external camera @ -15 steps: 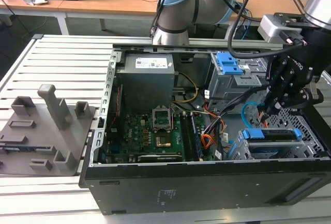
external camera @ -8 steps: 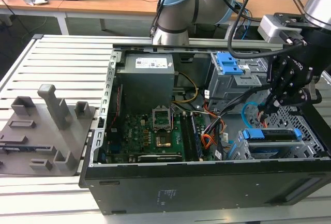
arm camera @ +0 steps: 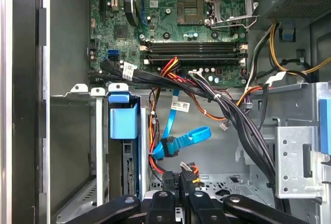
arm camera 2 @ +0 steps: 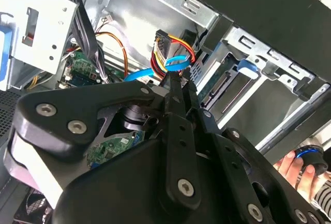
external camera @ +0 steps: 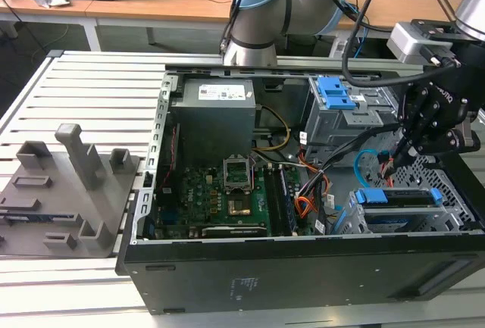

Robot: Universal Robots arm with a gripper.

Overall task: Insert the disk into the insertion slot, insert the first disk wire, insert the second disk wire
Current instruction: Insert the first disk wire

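Down inside the open black computer case [external camera: 303, 275], toward the exterior view's right: the black 2-fingered hand [external camera: 398, 154]. Fingers [arm camera 2: 176, 131] drawn together, tips buried among a looped flat blue cable [arm camera: 196, 136] and a bundle of red, yellow and black wires [arm camera 2: 175, 47]. The bundle's plug pinched between them. Just beside the hand, the flat silver-grey disk in its bright blue plastic carrier [external camera: 398, 198], already seated in the low grey perforated sheet-metal insertion slot [external camera: 455, 214]. Farther off, a taller grey metal cage [external camera: 341, 127] with a blue latch [external camera: 333, 92], then the green motherboard [external camera: 220, 192]. Under the case, a pale slatted metal surface [external camera: 83, 93].
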